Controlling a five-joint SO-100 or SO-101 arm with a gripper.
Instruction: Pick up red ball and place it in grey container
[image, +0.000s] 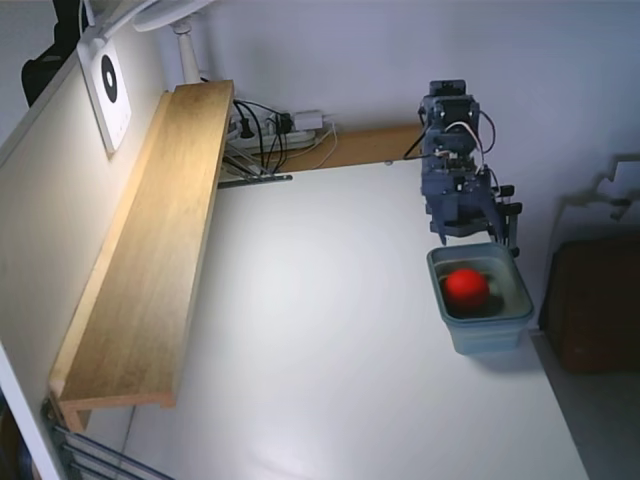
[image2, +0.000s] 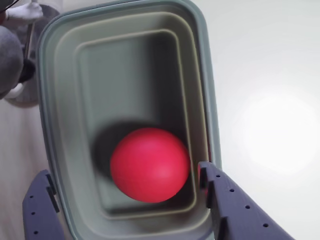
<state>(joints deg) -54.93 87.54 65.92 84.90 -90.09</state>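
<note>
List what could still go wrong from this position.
1. The gripper hangs open right over the grey container, its fingers straddling the rim; a careless retreat could clip the rim and shift or tip the tub.
2. The red ball looks blurred, possibly moving inside; it might bounce, though the walls look deep enough.

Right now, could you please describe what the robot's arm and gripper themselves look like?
In the fixed view the arm is a compact stack of blue-grey plastic parts and dark motor blocks, with white and dark cables looping near its top. In the wrist view the gripper has two matte blue-purple plastic fingers, angular in outline and dotted with small round holes. No markings are readable.
</note>
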